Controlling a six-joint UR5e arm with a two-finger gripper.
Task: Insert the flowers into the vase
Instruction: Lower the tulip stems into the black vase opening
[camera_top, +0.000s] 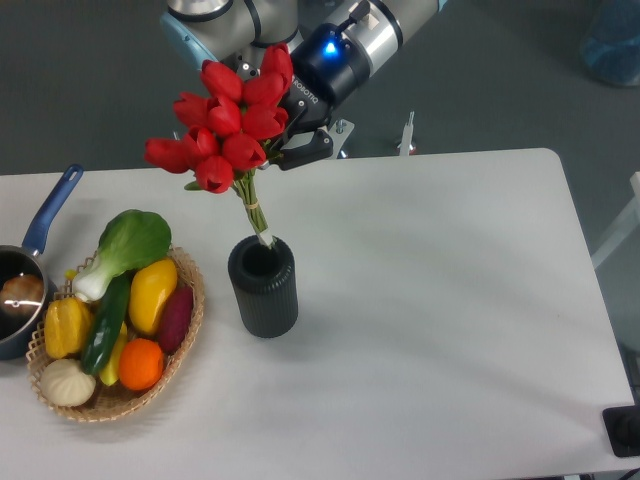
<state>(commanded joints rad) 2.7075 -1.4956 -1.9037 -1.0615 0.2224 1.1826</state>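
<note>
The flowers (225, 120), a bunch of red tulip buds with green leaves and pale bound stems, hang tilted above the table. Their stem ends reach the mouth of the vase (263, 290), at its back rim. The vase is dark, ribbed and cylindrical and stands upright at the table's middle left. My gripper (292, 148) comes in from the top, just right of and behind the buds. It appears shut on the bunch below the blooms. The grip point is partly hidden by the buds.
A wicker basket (190, 320) of vegetables and fruit sits just left of the vase. A blue-handled saucepan (30, 250) stands at the left edge. The white table (450, 300) stretches to the right of the vase.
</note>
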